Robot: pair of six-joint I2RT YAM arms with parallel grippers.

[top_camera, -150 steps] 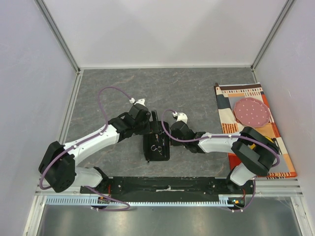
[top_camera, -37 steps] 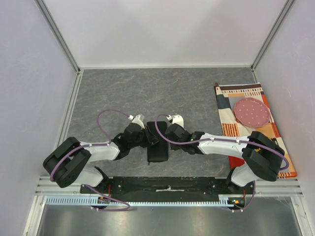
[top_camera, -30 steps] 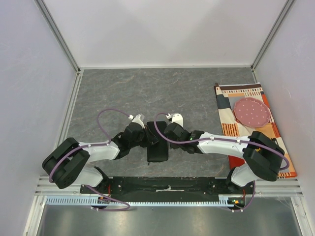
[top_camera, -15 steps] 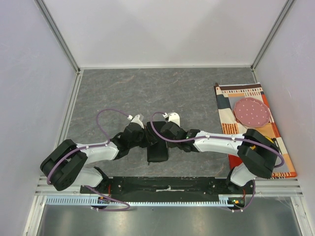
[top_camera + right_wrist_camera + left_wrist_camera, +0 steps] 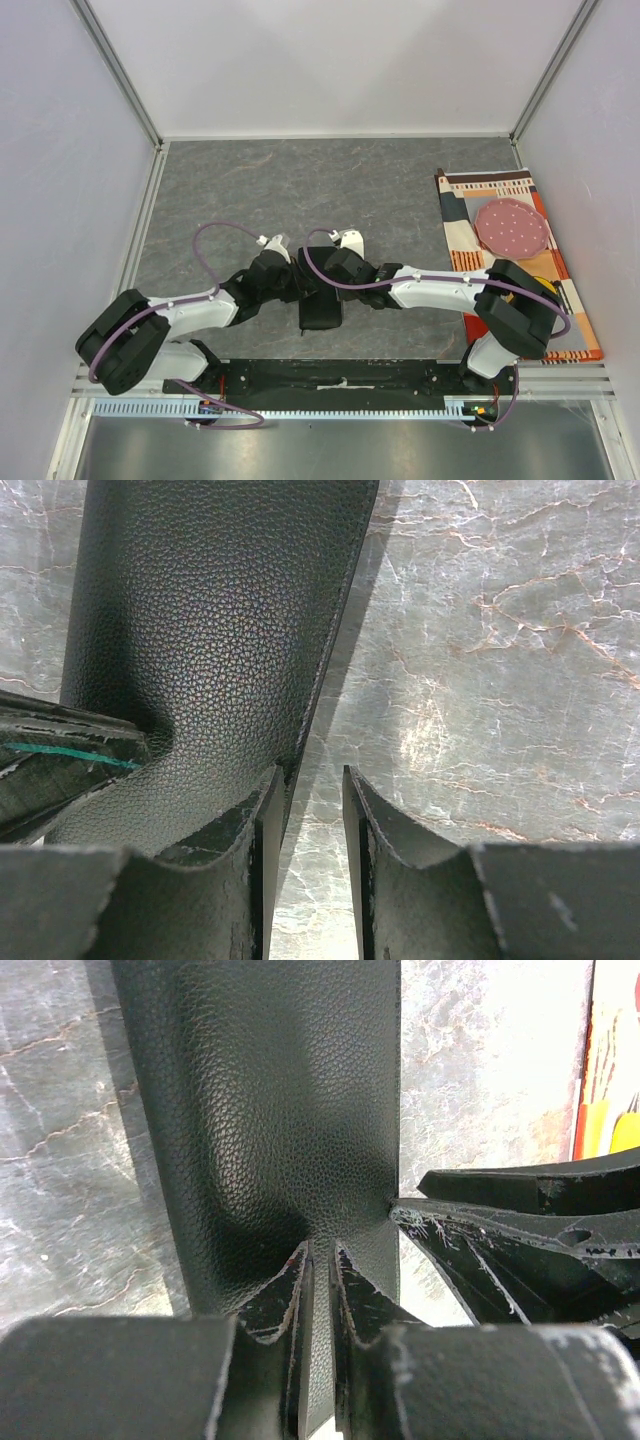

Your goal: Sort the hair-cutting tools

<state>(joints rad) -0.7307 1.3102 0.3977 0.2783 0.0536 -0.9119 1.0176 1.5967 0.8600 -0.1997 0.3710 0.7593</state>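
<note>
Top view: the pouch (image 5: 321,308), open five seconds ago with the hair-cutting tools exposed, is now found folded shut on the counter (image 5: 300,190), near centre. The tools are unseen, presumably enclosed, and sorting is judged nearly done. The left pincer (image 5: 299,282) and right pincer (image 5: 321,275) are met at its middle. Left wrist: leather lies beneath the left fingers (image 5: 290,1290). Right wrist only: the right fingers (image 5: 372,810) are held slightly spread, counter showing between, the pouch edge touching one.

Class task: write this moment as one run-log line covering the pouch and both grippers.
pouch: closed, tools not visible | left gripper: shut, resting on pouch | right gripper: open at pouch edge
</note>
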